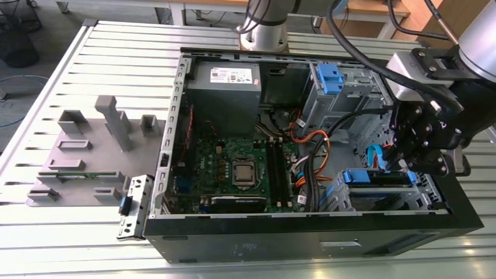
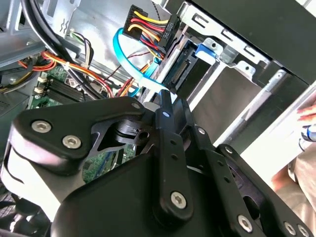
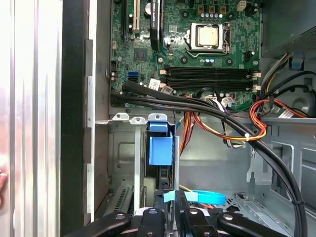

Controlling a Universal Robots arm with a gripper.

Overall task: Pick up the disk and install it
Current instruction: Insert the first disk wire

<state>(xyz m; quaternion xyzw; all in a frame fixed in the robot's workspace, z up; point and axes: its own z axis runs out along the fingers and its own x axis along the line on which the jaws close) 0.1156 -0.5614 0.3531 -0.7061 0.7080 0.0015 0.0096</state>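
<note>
The slatted metal counter (image 1: pixel 116 52) carries an open black computer case (image 1: pixel 310 238) lying on its side, with the robot arm reaching into it from the exterior view's right. On the counter, to the exterior view's left of the case, stands a grey fixture (image 1: pixel 85 151) with upright blocks, well apart from the arm.

Inside the case, a grey power-supply box (image 1: pixel 225 87) sits at the far end. The green motherboard (image 1: pixel 232 168) fills the middle, its processor socket (image 3: pixel 207 35) filled. Black, red, yellow and orange cable bundles (image 3: pixel 217 116) run across from the board toward the drive cage (image 1: pixel 387 186) in the case's near corner, at the exterior view's right.

The disk (image 1: pixel 364 176) is already in that drive cage, standing on edge in a slot between the metal walls. Its blue plastic rail tab (image 3: pixel 160 145) sticks out at the open end of the cage. In the second wrist view the disk's (image 2: pixel 185 69) dark connector end faces a plug of coloured power wires (image 2: pixel 148 24).

The black end effector (image 1: pixel 407 163) hangs right over the cage. In the first wrist view its tip (image 3: pixel 173 207) lies just beside the disk's edge, in line with the blue tab. Whether the end effector is open or closed, I cannot tell. A thin light-blue data cable (image 3: pixel 207 197) curves past its tip.
</note>
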